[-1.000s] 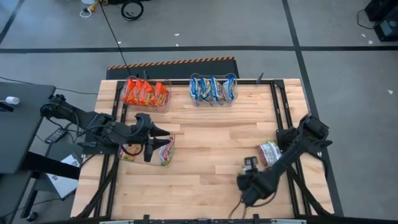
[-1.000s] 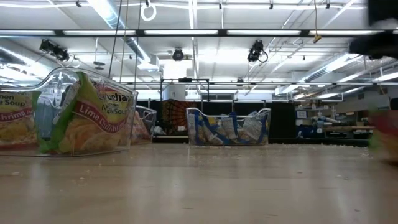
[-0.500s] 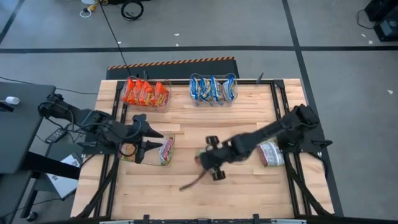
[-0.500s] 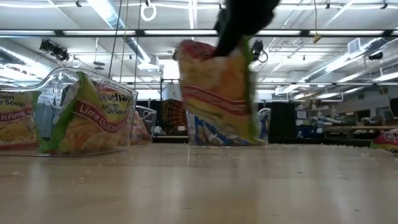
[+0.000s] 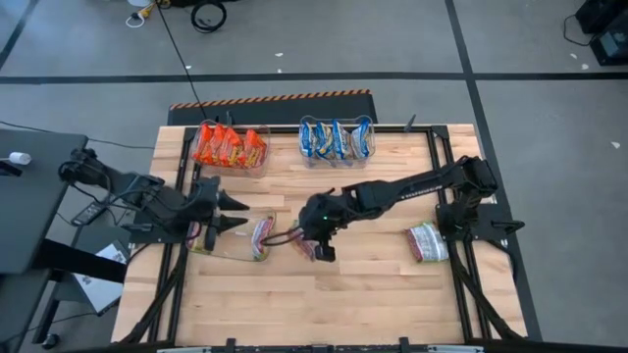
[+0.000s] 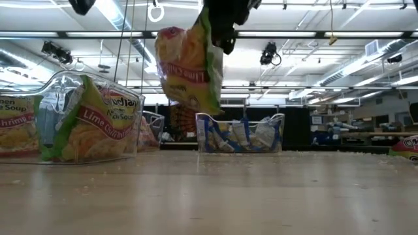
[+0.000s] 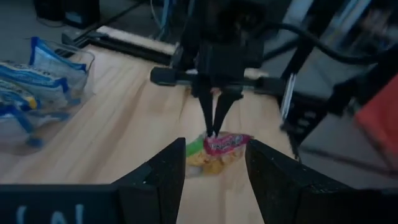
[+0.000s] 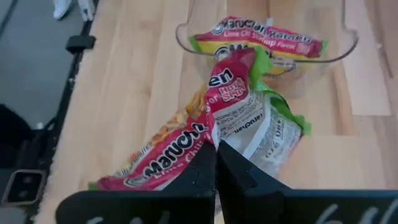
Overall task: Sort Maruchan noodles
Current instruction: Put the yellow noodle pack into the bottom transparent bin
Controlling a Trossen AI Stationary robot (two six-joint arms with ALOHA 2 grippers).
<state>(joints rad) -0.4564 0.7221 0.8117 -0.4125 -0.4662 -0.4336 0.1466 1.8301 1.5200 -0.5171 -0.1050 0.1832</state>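
My right gripper (image 5: 318, 242) hangs over the table's middle, shut on a green-and-pink noodle packet (image 8: 211, 127), which also shows in the low view (image 6: 187, 68). Just left of it stands a clear bin (image 5: 232, 255) holding green-and-pink packets (image 8: 260, 38) on edge. My left gripper (image 5: 238, 214) is open above that bin's left side, pointing toward the right gripper, with nothing between its fingers (image 7: 163, 177). Another green-and-pink packet (image 5: 427, 242) lies flat at the table's right. My right gripper pinches the packet's upper edge (image 8: 216, 138) between its two fingers, near one corner. The fingers slant down from the table's right. The packet hangs below them, tilted and crumpled, its lower end (image 6: 196, 104) well clear of the table.
At the far edge stand a clear bin of orange-red packets (image 5: 228, 147) and a clear bin of blue packets (image 5: 336, 140). Black frame rails (image 5: 444, 176) run along the table's left and right sides. Bare wood lies in front of and behind the right gripper.
My right gripper has swung from the table's near right toward the left and far side, rising and tipping up, and has carried the packet up to hang beside the bin of green-and-pink packets. My left gripper has drawn back a little toward the table's left edge.
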